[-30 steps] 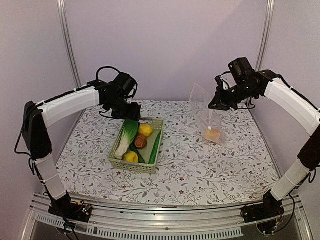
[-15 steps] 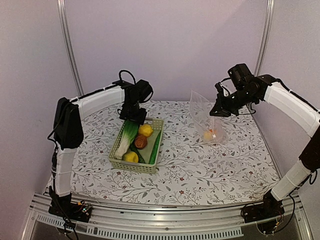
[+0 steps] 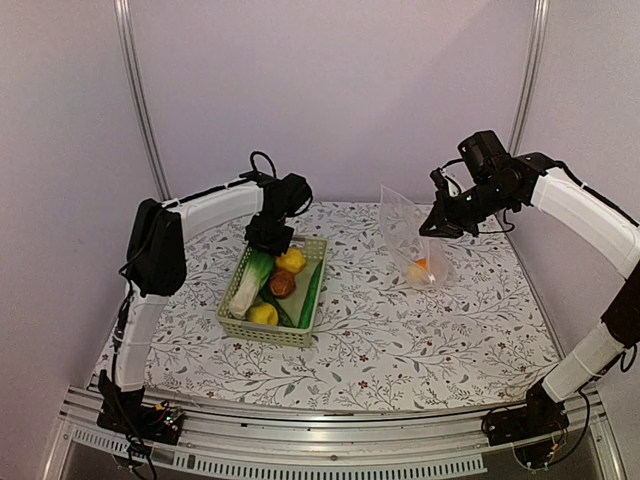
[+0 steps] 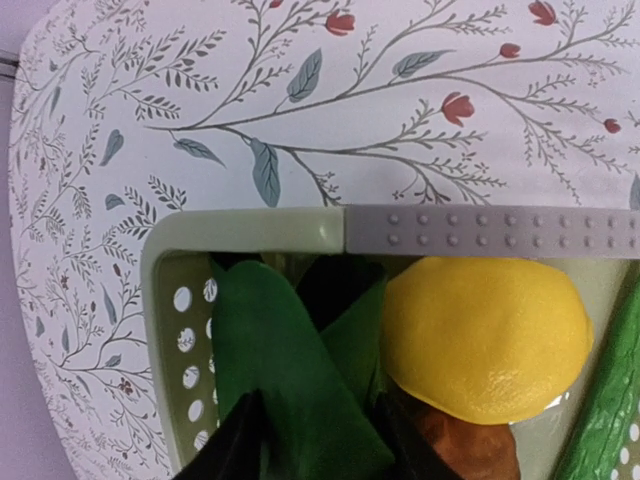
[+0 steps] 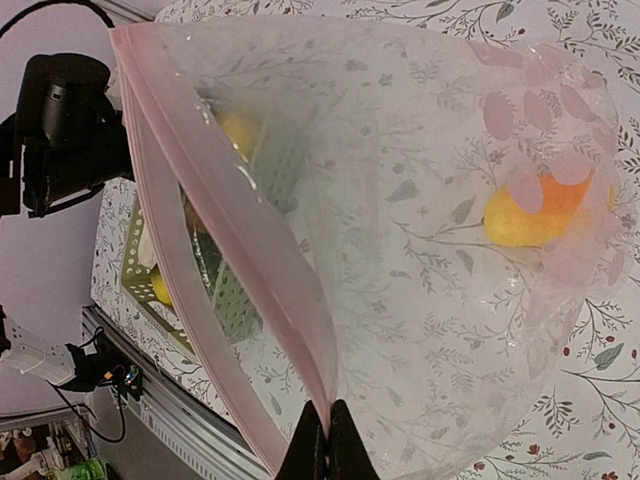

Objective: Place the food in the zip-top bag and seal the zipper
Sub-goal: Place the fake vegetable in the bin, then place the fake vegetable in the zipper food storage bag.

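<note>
The pale green basket (image 3: pixel 270 332) holds two lemons (image 3: pixel 291 260), a reddish-brown round piece (image 3: pixel 282 284), a cucumber (image 3: pixel 311 282) and a leafy green (image 3: pixel 248 282). My left gripper (image 3: pixel 268 236) is low over the basket's far end. In the left wrist view it (image 4: pixel 318 445) is open, a finger on each side of the leafy green's dark leaves (image 4: pixel 290 390), next to a lemon (image 4: pixel 485 335). My right gripper (image 3: pixel 440 222) is shut on the zipper (image 5: pixel 240 250) of the clear bag (image 5: pixel 430 300), holding its mouth up and open. An orange-yellow piece (image 5: pixel 535 215) lies inside.
The basket's rim (image 4: pixel 250 228) lies just beyond my left fingers. The flowered table cloth (image 3: pixel 400 340) covers the table. Metal posts (image 3: pixel 135 90) stand at the back corners. The table's rail (image 3: pixel 300 440) runs along the near edge.
My left arm has swung right and come down to the basket's far end over the leafy green. My right gripper has lowered the bag a little, still holding its zipper.
</note>
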You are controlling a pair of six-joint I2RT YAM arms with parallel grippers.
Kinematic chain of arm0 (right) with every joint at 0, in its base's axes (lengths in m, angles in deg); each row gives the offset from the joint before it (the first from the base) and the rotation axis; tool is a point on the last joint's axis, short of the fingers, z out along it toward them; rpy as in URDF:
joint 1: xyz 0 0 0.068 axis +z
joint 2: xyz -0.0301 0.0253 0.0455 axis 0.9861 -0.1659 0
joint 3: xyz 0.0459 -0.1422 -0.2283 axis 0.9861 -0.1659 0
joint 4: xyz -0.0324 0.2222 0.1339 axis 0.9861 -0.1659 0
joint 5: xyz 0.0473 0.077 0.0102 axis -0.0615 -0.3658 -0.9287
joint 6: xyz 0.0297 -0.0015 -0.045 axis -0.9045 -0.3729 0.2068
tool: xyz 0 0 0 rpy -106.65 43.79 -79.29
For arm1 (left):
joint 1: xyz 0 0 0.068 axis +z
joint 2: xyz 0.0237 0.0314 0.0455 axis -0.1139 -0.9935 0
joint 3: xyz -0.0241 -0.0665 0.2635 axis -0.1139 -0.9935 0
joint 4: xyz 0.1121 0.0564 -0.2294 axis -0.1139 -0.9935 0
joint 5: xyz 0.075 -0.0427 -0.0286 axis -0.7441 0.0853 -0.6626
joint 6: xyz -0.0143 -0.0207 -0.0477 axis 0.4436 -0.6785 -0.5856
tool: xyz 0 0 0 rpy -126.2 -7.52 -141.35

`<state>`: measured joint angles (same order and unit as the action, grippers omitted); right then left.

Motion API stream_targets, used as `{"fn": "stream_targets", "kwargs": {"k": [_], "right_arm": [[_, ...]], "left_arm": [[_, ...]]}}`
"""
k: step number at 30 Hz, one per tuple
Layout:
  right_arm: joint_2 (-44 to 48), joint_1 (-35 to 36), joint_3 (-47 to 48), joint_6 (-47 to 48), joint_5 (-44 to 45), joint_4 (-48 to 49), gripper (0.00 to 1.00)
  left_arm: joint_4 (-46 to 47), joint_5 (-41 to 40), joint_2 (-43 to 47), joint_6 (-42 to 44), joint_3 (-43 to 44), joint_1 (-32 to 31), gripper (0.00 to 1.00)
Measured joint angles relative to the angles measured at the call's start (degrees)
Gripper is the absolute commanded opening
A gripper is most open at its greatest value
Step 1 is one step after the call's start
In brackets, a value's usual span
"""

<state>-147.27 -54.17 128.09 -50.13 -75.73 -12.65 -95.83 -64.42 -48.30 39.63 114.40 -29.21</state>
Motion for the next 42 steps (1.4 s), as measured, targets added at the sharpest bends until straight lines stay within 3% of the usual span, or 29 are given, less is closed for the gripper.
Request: {"fn": "stream_targets", "kwargs": {"k": [6,14,20,25,30,35,42], "right_arm": [[0.0,0.0,0.0,0.2,-0.5,0.0,0.00],[0.0,0.0,0.0,0.2,-0.6,0.0,0.00],[-0.6,0.0,0.8,0.1,-0.6,0.0,0.00],[-1.7,0.0,2.8,0.0,-0.6,-0.3,0.00],[-2.1,0.4,5.3,-0.7,-0.6,-1.0,0.00],[-3.4,1.0,10.3,-1.8,-0.8,-3.4,0.00],[-5.5,1.8,20.5,-4.7,-2.6,-7.0,0.00]], "left_arm": [[-0.9,-0.2,-0.4,0.6,0.7,0.6,0.00],[-1.5,0.4,4.0,0.7,0.7,1.1,0.00],[4.5,3.3,17.5,0.4,-2.2,1.0,0.00],[17.3,7.5,30.9,0.7,-9.0,0.4,0.00],[35.8,13.0,38.6,2.0,-17.6,-1.9,0.00],[54.7,16.7,41.2,5.2,-24.4,-7.5,0.00],[75.3,18.8,41.5,8.9,-27.5,-13.8,0.00]]}}
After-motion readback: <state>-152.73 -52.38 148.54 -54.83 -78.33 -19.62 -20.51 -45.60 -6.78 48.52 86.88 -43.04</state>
